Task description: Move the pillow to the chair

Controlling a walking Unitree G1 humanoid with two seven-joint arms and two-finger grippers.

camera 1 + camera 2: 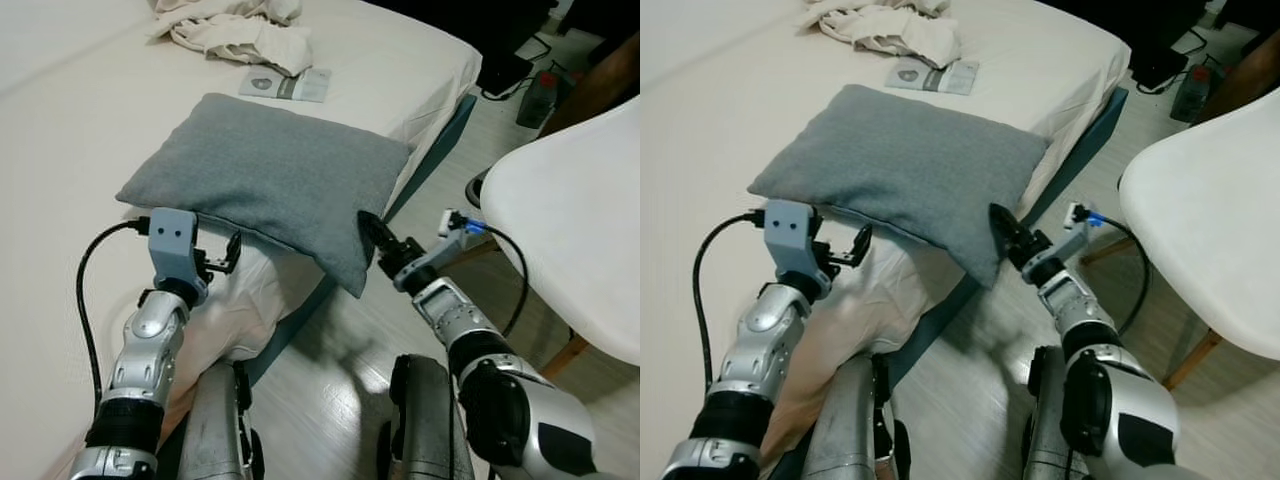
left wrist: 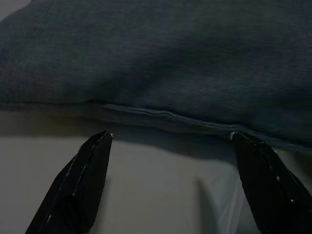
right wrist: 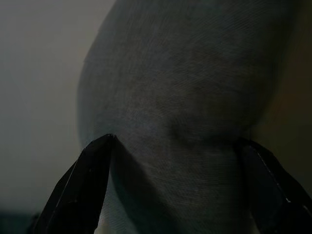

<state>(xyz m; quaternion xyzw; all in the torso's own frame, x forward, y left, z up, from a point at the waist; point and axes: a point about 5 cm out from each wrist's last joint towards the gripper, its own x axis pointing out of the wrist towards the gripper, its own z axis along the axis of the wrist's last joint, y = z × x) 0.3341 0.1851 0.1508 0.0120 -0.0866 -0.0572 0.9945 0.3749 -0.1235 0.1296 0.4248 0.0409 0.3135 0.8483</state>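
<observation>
Two grippers bracket the pillow for a two-sided lift: left gripper spread at its seam, right gripper spread around its overhanging corner; chair beside right gripper.

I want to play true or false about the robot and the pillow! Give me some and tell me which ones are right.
1. The grey pillow lies on the bed. True.
2. The pillow is already on the white chair. False: the chair seat is bare and the pillow is on the bed.
3. The left gripper is open, its fingers spread just before the pillow's edge. True.
4. The right gripper is far from the pillow. False: it is at the pillow's corner, fingers open around it.
5. A booklet lies on the bed beyond the pillow. True.
</observation>
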